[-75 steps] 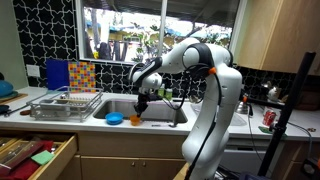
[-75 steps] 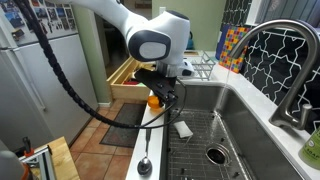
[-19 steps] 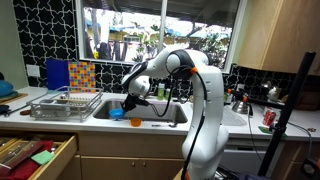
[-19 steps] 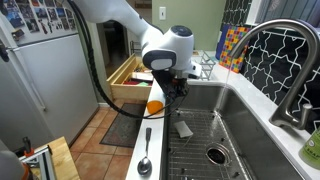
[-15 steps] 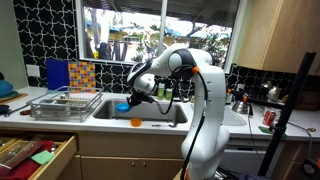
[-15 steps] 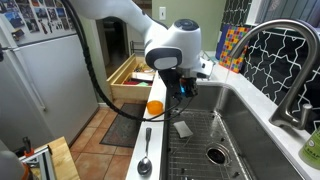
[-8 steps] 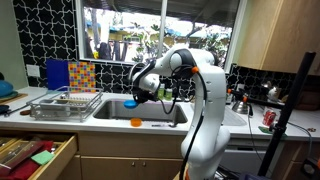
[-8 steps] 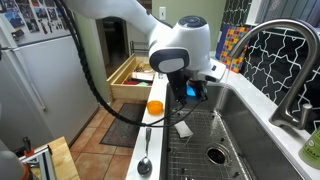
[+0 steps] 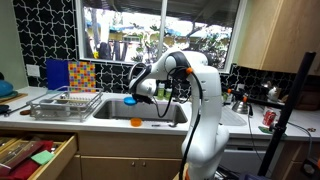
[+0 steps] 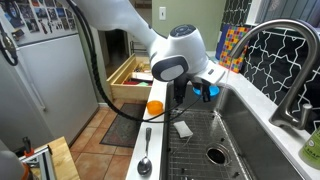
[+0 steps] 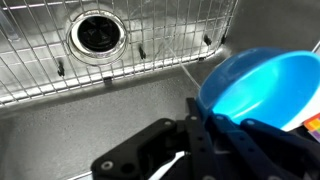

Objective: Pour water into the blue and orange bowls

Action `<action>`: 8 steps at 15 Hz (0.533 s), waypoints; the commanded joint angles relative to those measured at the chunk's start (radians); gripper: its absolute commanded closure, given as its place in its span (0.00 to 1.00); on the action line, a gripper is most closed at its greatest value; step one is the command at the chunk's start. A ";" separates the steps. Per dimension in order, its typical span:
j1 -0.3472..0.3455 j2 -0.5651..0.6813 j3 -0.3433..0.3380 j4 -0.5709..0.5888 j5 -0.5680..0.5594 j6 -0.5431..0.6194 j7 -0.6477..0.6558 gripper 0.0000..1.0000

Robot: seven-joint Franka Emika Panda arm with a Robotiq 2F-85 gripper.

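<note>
The claw [image 11: 203, 125] is clenched on the rim of the blue bowl [image 11: 265, 85], which hangs in the air over the sink [image 10: 250, 118]; the wrist view shows the wire grid [image 11: 150, 55] and the drain [image 11: 98, 33] below it. No water can be made out in the bowl. The orange bowl [image 10: 154, 106] stands on the front strip of the bench [image 9: 100, 122], just beside the sink edge and apart from the claw. A spoon [image 10: 145, 162] lies on the same strip, nearer the camera. The faucet [image 10: 283, 24] is at the far side of the sink, well apart from the held bowl. Judged hazards:

- The grasp is a pinch on one point of the rim. Added water weight may cause the bowl to pivot or slip from the claw.
- The bowl may tilt during transport, and any contents would then spill into the sink before the bowl is set down.
- The approach to the faucet is tight, and the bowl rim or wrist may strike the spout.
- The orange bowl sits close to the bench edge, where a sweep of the arm could knock it to the floor.
- Splash from the faucet may wet the claw and loosen its grip.
</note>
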 commanded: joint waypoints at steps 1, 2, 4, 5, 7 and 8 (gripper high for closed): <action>0.084 0.065 -0.094 0.030 -0.117 0.004 0.249 0.99; 0.097 0.073 -0.108 0.039 -0.131 -0.015 0.295 0.99; 0.114 0.082 -0.123 0.057 -0.140 -0.031 0.348 0.99; 0.116 0.084 -0.125 0.065 -0.138 -0.036 0.360 0.99; 0.125 0.091 -0.135 0.084 -0.140 -0.035 0.386 0.99; 0.127 0.096 -0.137 0.093 -0.138 -0.037 0.400 0.99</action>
